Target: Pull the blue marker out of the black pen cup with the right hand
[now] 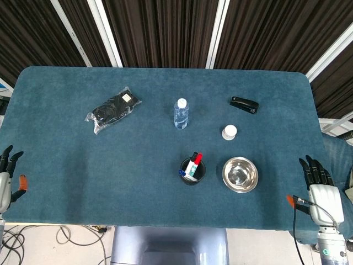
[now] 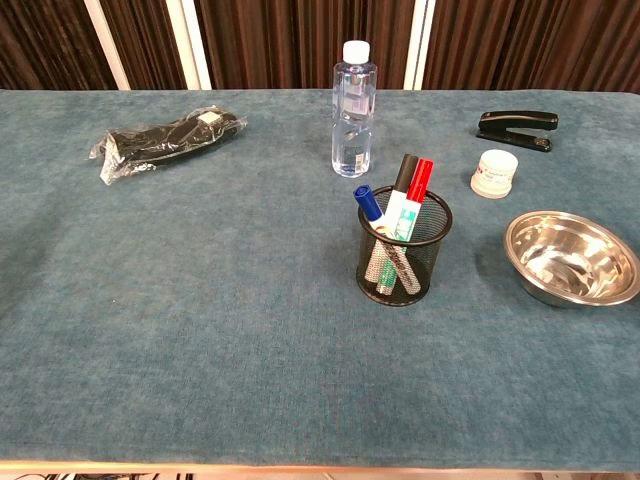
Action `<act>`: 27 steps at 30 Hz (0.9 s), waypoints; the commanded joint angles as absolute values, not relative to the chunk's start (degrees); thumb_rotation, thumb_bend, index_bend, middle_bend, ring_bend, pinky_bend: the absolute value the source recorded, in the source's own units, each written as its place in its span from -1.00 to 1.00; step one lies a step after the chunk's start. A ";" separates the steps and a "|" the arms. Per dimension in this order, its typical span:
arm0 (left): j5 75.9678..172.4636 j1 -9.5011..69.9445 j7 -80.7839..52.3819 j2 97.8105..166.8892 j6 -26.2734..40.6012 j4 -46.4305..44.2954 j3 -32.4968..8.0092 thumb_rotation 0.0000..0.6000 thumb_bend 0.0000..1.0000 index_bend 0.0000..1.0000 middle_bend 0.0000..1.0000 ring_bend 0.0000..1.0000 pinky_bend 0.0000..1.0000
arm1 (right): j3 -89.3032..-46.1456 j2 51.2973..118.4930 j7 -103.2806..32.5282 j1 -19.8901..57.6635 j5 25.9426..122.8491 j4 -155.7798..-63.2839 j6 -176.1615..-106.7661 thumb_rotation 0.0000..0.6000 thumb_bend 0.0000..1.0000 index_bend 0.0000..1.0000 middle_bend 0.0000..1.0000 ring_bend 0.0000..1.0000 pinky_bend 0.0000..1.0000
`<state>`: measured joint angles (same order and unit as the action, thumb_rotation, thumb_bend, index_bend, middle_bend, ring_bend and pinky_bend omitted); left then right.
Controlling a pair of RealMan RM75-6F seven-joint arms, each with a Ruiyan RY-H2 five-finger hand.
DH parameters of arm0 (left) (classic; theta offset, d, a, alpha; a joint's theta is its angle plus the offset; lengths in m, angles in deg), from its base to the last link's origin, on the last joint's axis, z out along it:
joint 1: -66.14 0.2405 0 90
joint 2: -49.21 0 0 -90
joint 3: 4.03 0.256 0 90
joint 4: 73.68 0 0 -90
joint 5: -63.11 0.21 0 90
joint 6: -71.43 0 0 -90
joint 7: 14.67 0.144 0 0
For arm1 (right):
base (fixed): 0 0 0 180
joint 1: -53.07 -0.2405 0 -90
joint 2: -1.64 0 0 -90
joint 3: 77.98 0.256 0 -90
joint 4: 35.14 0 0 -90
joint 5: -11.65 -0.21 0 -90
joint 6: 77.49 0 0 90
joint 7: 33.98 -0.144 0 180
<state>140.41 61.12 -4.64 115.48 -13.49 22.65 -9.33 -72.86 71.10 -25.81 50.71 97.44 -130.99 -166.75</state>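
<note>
- The right hand (image 1: 321,190), white-backed with black fingers, is being held at the near right edge of the blue-carpeted table (image 1: 66,165), fingers apart and straight, nothing in its grasp; it is seen in the head view only.
- The left hand (image 1: 7,175) is being kept at the near left edge, partly cut off by the frame, fingers spread and nothing held.
- No part of the task is judged to be done: the reach, the grasp and the pull are all being left for later.
- The round steel bowl (image 2: 572,256), lying between the right hand and the cup, is being shown with nothing in it.
- The black wire-mesh pen cup (image 2: 404,248) is standing upright near the table's middle, well apart from the right hand.
- The blue-capped marker (image 2: 371,208) is being held in the cup, leaning toward its left rim, cap uppermost; a black-capped marker (image 2: 404,177) and a red-capped marker (image 2: 419,181) are leaning beside it.
- Beyond the cup, a clear plastic water bottle (image 2: 354,105), capped in white, is standing, apparently partly filled; a small white jar (image 2: 494,173) is sitting closed, contents hidden.
</note>
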 commanded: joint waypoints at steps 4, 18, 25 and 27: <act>140.31 61.16 -4.65 115.45 -13.46 22.69 -9.34 1.00 0.11 -0.73 -1.00 -0.81 -0.87 | -73.06 70.77 -26.54 50.63 97.67 -131.16 -166.41 1.00 -0.49 -1.00 -1.00 -1.00 -0.68; 140.15 61.17 -4.62 115.35 -13.33 22.91 -9.37 1.00 0.11 -0.73 -1.00 -0.81 -0.87 | -73.45 70.10 -29.39 50.48 97.52 -132.19 -165.21 1.00 -0.50 -1.00 -1.00 -1.00 -0.69; 139.99 61.17 -4.64 115.32 -13.12 23.02 -9.33 1.00 0.11 -0.73 -1.00 -0.81 -0.87 | -73.26 69.81 -29.76 50.39 96.85 -131.96 -164.76 1.00 -0.54 -1.00 -1.00 -1.00 -0.68; 139.96 61.19 -4.70 115.28 -13.09 23.13 -9.31 1.00 0.11 -0.73 -1.00 -0.81 -0.87 | -73.40 69.63 -29.74 50.36 96.98 -131.93 -164.61 1.00 -0.59 -0.97 -1.00 -1.00 -0.69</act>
